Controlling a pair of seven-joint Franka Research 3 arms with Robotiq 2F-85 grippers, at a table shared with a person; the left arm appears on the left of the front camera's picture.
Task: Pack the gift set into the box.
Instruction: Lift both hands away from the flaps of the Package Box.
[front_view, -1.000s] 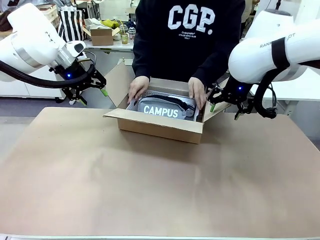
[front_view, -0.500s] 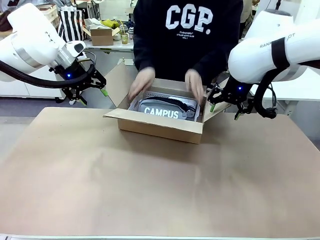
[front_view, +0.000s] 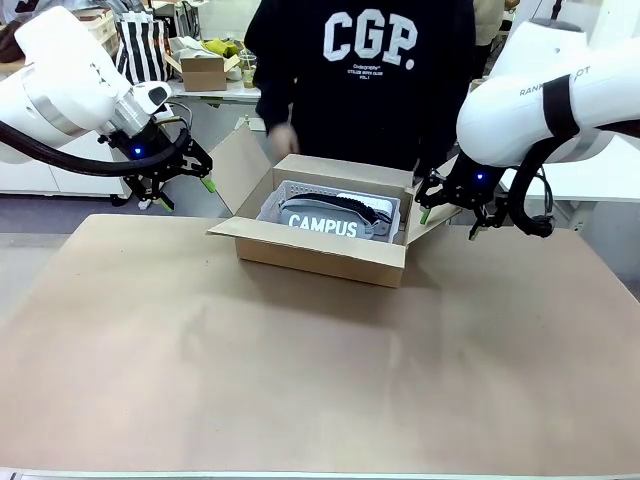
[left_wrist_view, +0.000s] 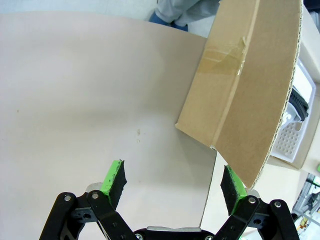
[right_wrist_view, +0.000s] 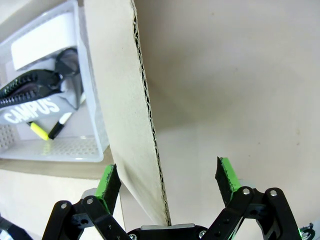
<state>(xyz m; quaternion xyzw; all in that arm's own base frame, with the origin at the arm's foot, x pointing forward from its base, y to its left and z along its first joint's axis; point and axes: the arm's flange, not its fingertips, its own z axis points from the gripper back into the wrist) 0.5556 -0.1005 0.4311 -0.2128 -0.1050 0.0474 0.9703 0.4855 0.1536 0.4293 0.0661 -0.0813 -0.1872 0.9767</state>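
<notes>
The box (front_view: 320, 245) sits mid-counter (front_view: 300, 370) with its flaps up, a white basket (front_view: 335, 215) holding the CAMPUS pouch (front_view: 325, 222) already inside. Each open tool straddles a side flap, likely placed to fold it: the left tool (left_wrist_view: 172, 185) around the left flap (left_wrist_view: 245, 90), the right tool (right_wrist_view: 167, 182) around the right flap's edge (right_wrist_view: 145, 115). Ample bare counter surrounds the box
</notes>
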